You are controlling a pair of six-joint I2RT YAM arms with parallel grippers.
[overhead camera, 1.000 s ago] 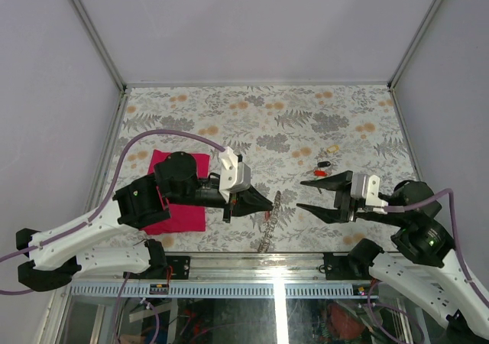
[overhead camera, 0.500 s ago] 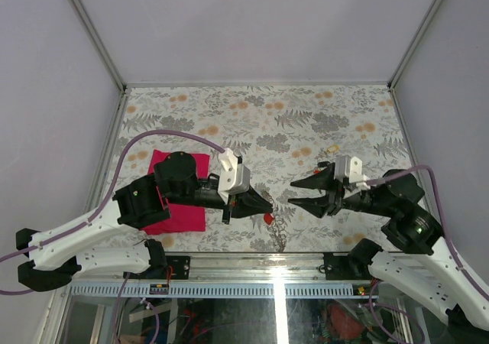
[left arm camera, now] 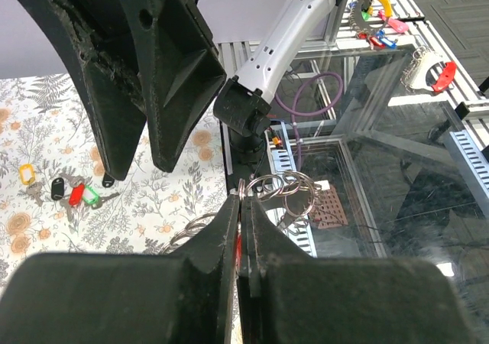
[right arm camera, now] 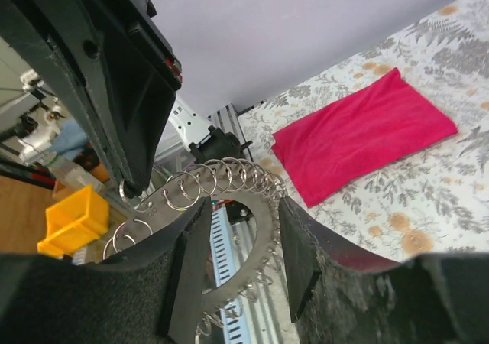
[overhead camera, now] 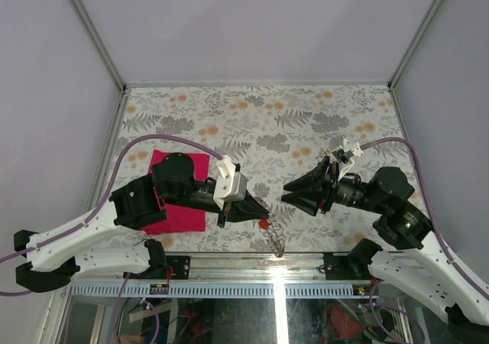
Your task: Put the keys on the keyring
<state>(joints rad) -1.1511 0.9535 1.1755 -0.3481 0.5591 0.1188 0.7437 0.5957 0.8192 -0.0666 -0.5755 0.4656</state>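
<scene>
Top external: left hand (overhead camera: 264, 209) pinches keyring (overhead camera: 276, 240) at near edge of table (overhead camera: 229, 118); right hand (overhead camera: 287, 192) half-spread, empty, just beside.

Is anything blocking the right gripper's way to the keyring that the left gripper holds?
Nothing visible does. The keyring hangs from the shut left gripper. The open right gripper faces it across a clear gap in the top view.

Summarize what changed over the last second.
The right hand swung left toward the left hand, rolling its wrist. The keyring shifted under the left hand. Left hand stays shut on the keyring; magenta cloth unmoved.
</scene>
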